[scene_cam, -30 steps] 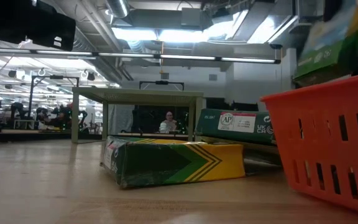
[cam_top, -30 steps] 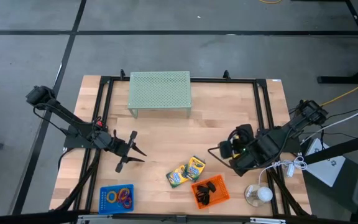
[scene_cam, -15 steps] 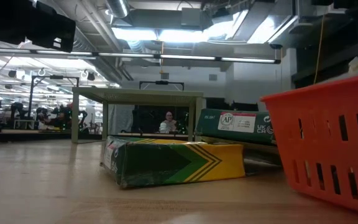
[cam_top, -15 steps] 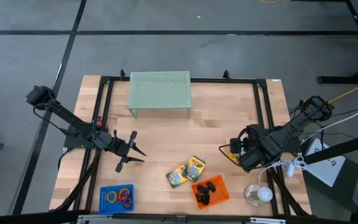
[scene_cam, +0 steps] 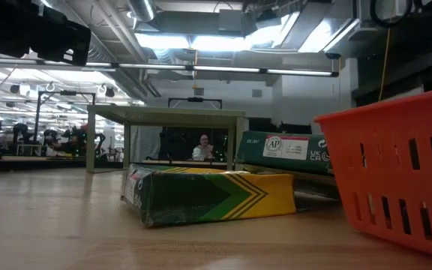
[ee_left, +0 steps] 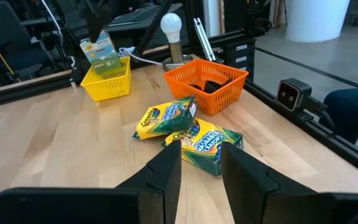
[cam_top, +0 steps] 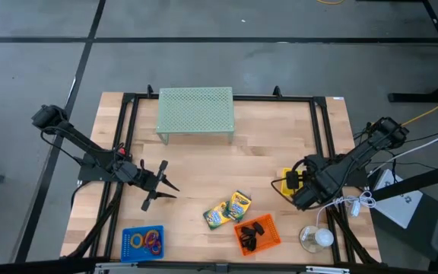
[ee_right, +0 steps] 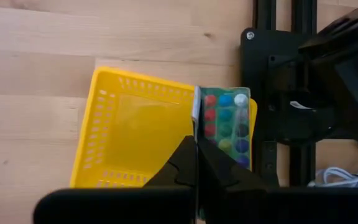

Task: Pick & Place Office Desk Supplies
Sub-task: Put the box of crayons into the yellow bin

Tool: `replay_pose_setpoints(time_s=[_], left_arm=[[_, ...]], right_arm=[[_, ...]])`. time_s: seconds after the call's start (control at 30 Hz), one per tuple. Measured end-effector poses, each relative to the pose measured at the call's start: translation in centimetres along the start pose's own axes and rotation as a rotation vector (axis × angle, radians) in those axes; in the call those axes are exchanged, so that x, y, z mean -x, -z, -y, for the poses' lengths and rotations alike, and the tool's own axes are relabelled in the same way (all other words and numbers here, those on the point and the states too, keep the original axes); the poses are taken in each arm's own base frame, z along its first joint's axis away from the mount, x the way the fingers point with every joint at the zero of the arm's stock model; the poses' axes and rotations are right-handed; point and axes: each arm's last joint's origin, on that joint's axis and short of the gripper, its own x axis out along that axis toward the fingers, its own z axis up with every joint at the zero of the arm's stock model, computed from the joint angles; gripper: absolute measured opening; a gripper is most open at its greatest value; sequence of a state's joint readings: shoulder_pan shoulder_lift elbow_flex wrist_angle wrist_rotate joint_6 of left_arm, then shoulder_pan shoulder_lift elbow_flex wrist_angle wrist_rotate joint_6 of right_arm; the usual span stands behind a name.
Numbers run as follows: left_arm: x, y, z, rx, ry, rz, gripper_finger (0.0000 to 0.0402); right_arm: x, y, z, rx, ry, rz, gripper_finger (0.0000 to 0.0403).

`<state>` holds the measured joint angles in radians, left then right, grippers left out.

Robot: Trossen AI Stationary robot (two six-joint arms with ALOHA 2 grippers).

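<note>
Two crayon boxes (cam_top: 229,209) on tabletop (cam_top: 265,167) just beside orange basket (cam_top: 258,234), high view. Left claw (cam_top: 166,186) spread, empty, left of basket. Right wrist view: right claw (ee_right: 197,163) clamped on paint box (ee_right: 226,127), over yellow basket (ee_right: 135,134).

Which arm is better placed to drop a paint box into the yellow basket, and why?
The right. Its pincer already holds a paint box directly over the yellow basket, while the left pincer waits open, far across the table.
</note>
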<state>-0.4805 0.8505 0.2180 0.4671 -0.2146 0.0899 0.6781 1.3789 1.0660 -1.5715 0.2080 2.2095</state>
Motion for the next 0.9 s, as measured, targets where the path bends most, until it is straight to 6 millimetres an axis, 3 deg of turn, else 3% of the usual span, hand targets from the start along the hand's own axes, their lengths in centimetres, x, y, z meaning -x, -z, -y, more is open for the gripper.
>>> replay_pose_setpoints(time_s=[0.3,0.9], left_arm=[[0.0,0.1,0.0,0.021,0.0,-0.006,0.0109],[0.0,0.2,0.0,0.022,0.002,-0.022,0.0109]], right_arm=[[-0.2,0.1,0.2,0.024,-0.001,0.008,0.0],[-2.0,1.2,1.5,0.054,0.157,-0.068,0.0]])
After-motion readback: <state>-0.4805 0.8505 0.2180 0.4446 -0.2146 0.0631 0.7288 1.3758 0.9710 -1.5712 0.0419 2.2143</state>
